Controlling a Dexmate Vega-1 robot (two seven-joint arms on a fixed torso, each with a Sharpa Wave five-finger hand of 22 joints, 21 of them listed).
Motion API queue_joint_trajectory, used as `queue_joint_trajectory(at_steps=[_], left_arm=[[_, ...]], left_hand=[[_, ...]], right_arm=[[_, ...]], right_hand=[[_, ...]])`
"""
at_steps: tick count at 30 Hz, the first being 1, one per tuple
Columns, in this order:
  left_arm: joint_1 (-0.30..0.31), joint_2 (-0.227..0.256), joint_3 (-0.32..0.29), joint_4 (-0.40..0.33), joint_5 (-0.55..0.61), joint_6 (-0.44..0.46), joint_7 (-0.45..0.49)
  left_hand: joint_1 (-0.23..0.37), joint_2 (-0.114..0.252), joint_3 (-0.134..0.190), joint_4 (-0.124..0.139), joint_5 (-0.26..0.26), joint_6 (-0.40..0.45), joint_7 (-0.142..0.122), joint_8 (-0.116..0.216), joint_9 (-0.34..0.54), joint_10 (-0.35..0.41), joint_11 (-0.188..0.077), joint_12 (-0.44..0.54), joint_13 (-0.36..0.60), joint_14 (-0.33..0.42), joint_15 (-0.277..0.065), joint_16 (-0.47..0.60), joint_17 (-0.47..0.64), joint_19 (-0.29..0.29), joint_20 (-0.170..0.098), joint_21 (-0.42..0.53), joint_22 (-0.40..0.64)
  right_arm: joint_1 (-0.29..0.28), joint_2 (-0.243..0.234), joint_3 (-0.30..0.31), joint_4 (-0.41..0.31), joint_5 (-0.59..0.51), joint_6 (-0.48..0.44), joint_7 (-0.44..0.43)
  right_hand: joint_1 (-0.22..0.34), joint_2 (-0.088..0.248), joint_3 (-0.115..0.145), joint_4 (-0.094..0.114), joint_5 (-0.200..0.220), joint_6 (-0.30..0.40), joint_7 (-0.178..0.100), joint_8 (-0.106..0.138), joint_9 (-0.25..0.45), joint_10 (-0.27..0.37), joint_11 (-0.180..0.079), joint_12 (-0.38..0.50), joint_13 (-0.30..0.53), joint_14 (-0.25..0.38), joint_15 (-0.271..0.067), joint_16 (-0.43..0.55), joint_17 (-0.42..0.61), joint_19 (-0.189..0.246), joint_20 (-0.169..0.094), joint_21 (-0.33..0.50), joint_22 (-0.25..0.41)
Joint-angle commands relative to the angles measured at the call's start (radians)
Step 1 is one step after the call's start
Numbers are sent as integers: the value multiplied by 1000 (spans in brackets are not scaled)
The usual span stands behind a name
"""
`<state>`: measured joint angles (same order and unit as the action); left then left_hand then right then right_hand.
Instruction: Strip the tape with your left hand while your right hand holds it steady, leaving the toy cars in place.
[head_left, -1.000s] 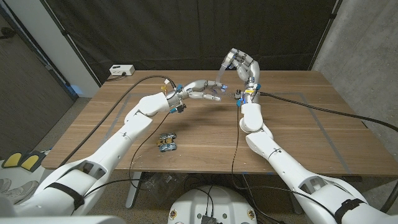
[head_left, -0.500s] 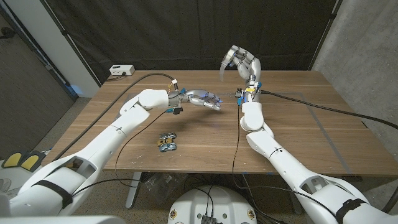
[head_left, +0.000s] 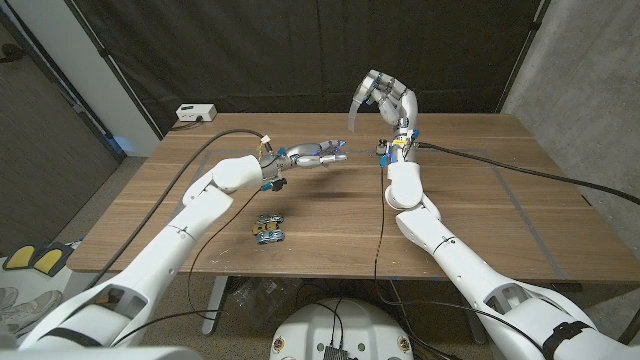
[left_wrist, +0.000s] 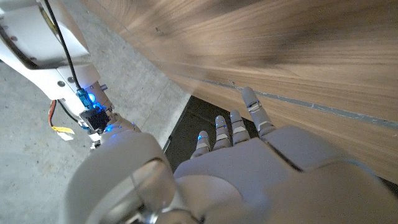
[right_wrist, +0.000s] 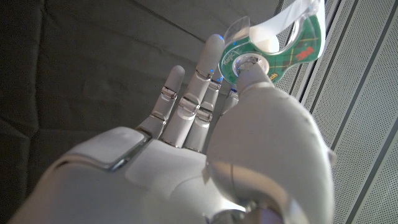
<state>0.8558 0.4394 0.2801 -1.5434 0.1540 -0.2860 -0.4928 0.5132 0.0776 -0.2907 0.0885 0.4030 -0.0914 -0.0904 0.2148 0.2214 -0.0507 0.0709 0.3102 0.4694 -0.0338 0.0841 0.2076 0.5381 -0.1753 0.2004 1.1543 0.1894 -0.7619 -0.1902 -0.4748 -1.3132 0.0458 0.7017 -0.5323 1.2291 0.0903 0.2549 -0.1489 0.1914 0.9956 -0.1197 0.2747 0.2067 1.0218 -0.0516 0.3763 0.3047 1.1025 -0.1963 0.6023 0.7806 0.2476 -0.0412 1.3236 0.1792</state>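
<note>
My right hand (head_left: 388, 100) is raised above the table's far middle and grips a green plaid tape dispenser (right_wrist: 273, 48) between thumb and fingers. A clear strip of tape (head_left: 356, 112) curls down from it; in the right wrist view the tape strip (right_wrist: 283, 22) arches over the roll. My left hand (head_left: 315, 153) hovers left of and below the right hand, fingers stretched out toward it, holding nothing. The left hand (left_wrist: 261, 155) shows its back over the wood. Two toy cars (head_left: 267, 228) sit side by side near the table's front edge, left of middle.
A white box (head_left: 195, 112) stands at the table's (head_left: 480, 215) back left corner. Black cables (head_left: 520, 172) trail across the table from both wrists. A thin grey line (head_left: 525, 215) marks the wood on the right. A dark curtain hangs behind.
The left hand, earlier right under the right hand at the strip's end, has drawn back to the left. The strip now hangs loose from the dispenser. The cars have not moved.
</note>
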Motion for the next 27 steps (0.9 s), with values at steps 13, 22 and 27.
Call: queue_joint_trajectory(at_steps=[13, 22, 27], left_arm=[[68, 33, 65, 172, -216, -639, 747], [30, 109, 163, 186, -311, -628, 750], [26, 113, 184, 200, -377, -624, 721]], left_hand=[[-4, 29, -17, 28, -53, -24, -129, -19, -35, -69, -120, -105, -160, -124, -153, -25, -204, -230, -198, -128, -17], [-10, 46, -13, 35, -51, -9, -129, -17, -36, -69, -122, -108, -178, -128, -162, -25, -226, -227, -196, -140, -17], [-12, 56, -11, 39, -50, -10, -130, -20, -37, -81, -115, -114, -189, -140, -155, -28, -241, -232, -191, -150, -17]], right_arm=[[15, -16, -29, -42, -50, -113, -5], [14, 3, -44, -35, -61, -146, -24], [28, 14, -47, -1, -24, -132, -1]], right_hand=[[2, 8, -3, 4, 8, 95, 7, -2, 96, 179, -81, -2, 207, 7, -39, -5, 9, 5, -121, -2, 4], [2, 9, -4, 5, 8, 95, 7, -3, 97, 181, -82, -3, 209, 7, -39, -8, 12, 5, -121, -3, 4], [2, 8, -5, 5, 8, 96, 6, -4, 97, 179, -83, -5, 212, 7, -39, -10, 13, 4, -120, -4, 4]])
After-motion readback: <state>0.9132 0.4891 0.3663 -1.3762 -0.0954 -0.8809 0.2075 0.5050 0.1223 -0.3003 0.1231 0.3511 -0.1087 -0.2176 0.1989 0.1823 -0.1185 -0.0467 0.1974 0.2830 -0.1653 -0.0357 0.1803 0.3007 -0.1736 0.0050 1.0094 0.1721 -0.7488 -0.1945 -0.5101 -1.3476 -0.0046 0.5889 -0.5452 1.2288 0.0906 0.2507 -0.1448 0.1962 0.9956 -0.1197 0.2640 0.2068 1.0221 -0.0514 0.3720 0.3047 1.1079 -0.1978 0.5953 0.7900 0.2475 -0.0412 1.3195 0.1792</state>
